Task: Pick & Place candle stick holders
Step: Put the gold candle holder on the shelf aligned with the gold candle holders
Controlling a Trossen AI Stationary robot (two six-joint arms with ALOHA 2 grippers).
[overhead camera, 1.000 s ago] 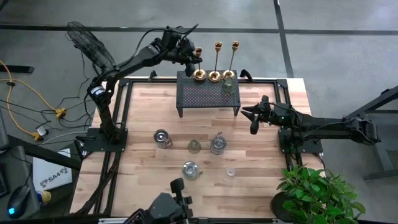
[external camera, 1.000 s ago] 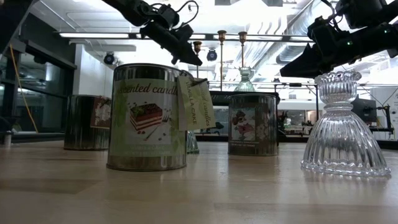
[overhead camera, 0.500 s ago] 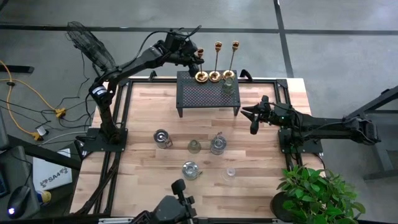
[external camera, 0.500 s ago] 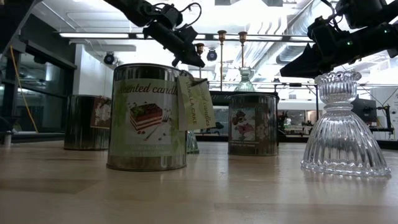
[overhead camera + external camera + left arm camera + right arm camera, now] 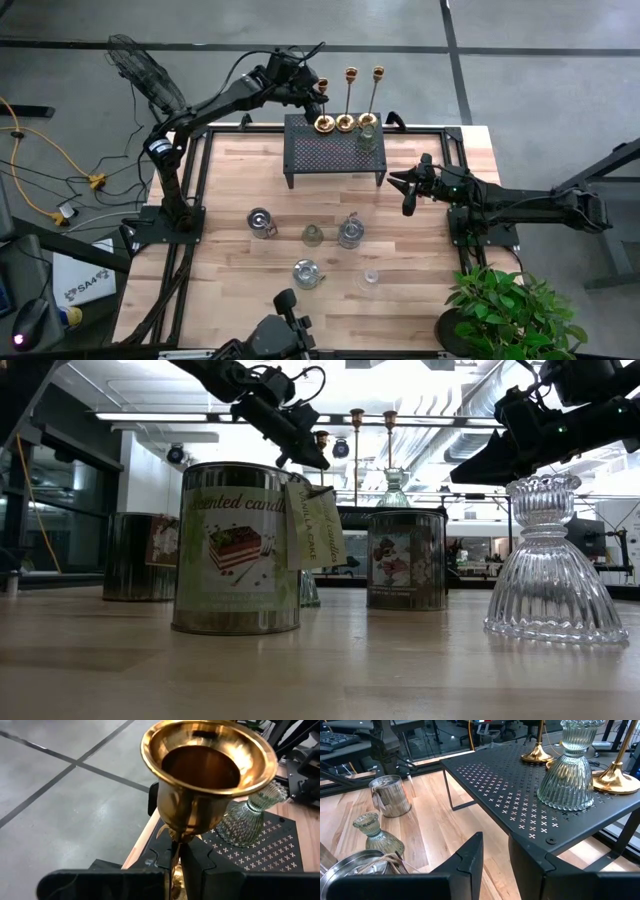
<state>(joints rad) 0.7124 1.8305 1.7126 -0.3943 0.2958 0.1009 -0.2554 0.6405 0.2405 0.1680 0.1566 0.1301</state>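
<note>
1. Reaching over the black mesh stand (image 5: 334,150) in the high view, the left hand (image 5: 316,93) is clamped on the leftmost brass candlestick (image 5: 321,106).
2. Low view: the right hand (image 5: 470,472) hovers partly open, empty.
3. Left wrist view: fingers (image 5: 197,865) pinch the stem below the cup.

three brass candlesticks (image 5: 345,98) upright on stand, glass holders (image 5: 313,235) on table
</note>
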